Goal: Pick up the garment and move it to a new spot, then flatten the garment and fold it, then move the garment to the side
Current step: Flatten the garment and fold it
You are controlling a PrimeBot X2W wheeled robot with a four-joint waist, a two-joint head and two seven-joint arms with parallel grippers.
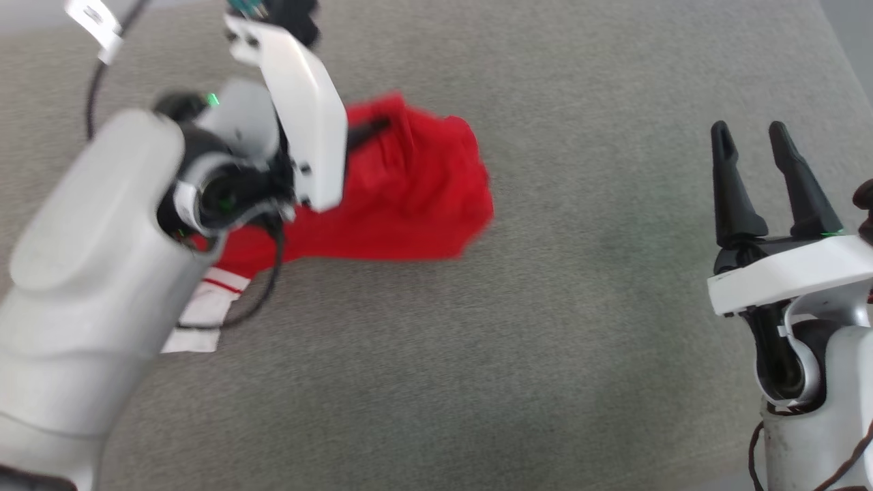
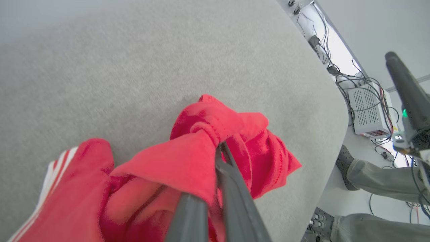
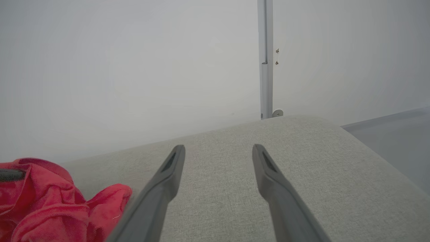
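The garment (image 1: 409, 204) lies bunched on the table (image 1: 545, 354), upper left of centre in the head view, around the left gripper (image 2: 220, 149) tips. The right gripper (image 1: 771, 143) stands well apart at the frame's right.

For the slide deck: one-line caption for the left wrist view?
Left claw shut on a bunched fold of the red garment on the grey surface.

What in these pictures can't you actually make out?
Head view: the crumpled red jersey shirt with white striped sleeve is blurred; the robot's pale left forearm covers its left part.
Left wrist view: bunched cloth buries the tips of the left claw.
Left wrist view: the right edge cuts off a person's grey-trousered legs.
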